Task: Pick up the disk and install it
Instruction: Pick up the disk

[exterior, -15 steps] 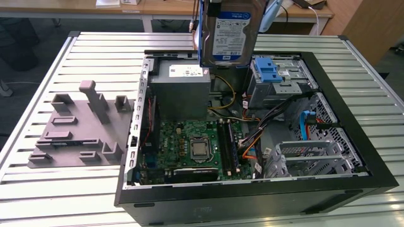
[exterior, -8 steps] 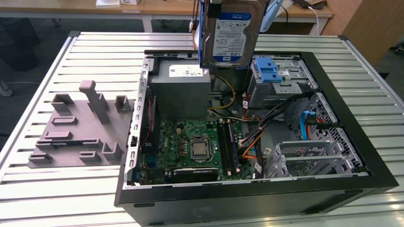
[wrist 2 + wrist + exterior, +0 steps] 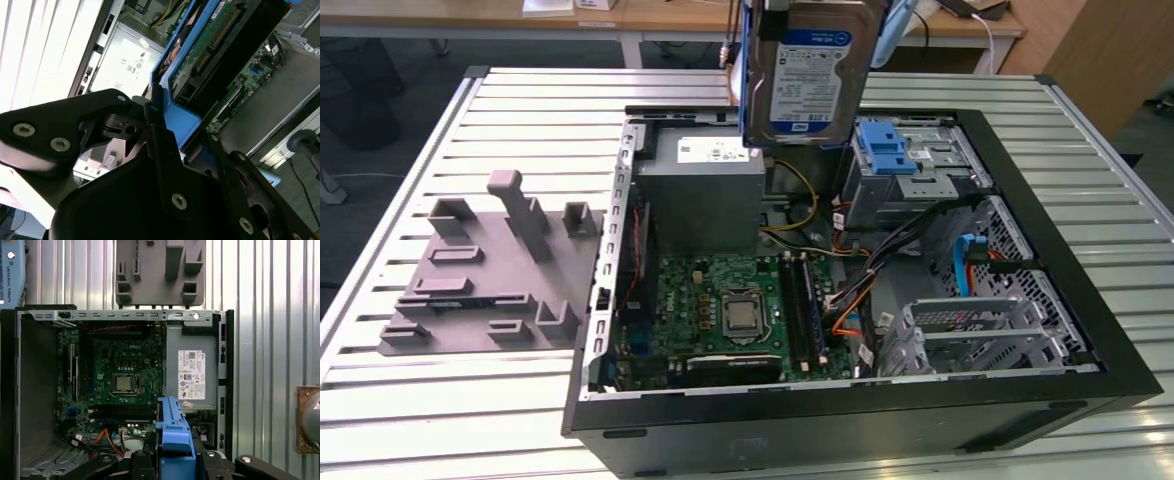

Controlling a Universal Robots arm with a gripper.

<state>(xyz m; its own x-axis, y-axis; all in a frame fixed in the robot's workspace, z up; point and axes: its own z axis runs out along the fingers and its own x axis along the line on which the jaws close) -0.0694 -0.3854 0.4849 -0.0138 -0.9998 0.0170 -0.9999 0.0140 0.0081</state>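
Now, your gripper (image 3: 175, 456) is clamped on the disk (image 3: 803, 75) by its blue rails. The disk hangs on edge above the open computer case (image 3: 854, 425), near the drive cage (image 3: 914, 170). Pickup looks done, install not yet; seating calls for squaring rails to bay.

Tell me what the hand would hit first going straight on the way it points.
The hand grips the disk above the open computer case. Going straight down, the disk would probably meet the grey box or the cables beside it first; depth is unclear.
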